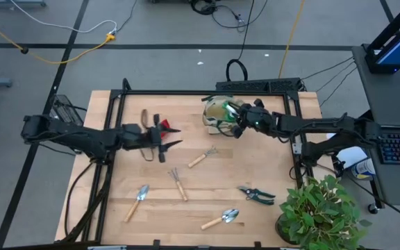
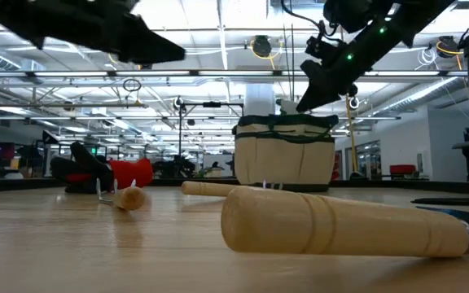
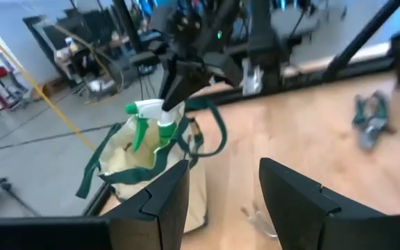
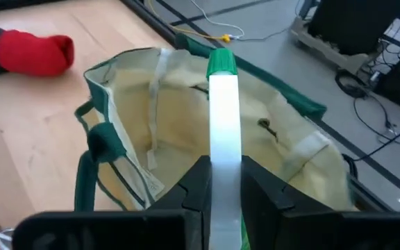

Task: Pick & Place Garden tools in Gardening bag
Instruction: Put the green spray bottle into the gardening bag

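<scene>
right gripper (image 4: 222,182): clamped on the green-and-white spray bottle (image 4: 222,132), bottle held in the open mouth of the gardening bag (image 4: 151,118)
left gripper (image 3: 222,201): fingers part open, nothing between them, above the table (image 1: 269,160) left of centre, near the red item (image 1: 164,126)
bag: upright at the table's far edge
loose tools: hand fork (image 1: 179,183), rake (image 1: 203,157), two trowels (image 1: 139,201) (image 1: 221,219), pruning shears (image 1: 257,194), all on the wood well apart from the bag
potted plant (image 1: 318,212): near right corner

Tan gardening bag (image 1: 217,111) with green trim, upright and open-mouthed at the table's far edge, green-and-white spray bottle (image 4: 222,118) in its mouth (clamped in the right gripper (image 4: 219,182)), wooden-handled trowels (image 1: 137,202) and forks (image 1: 178,184), black shears (image 1: 256,194), red item (image 1: 162,126) scattered on the table
</scene>
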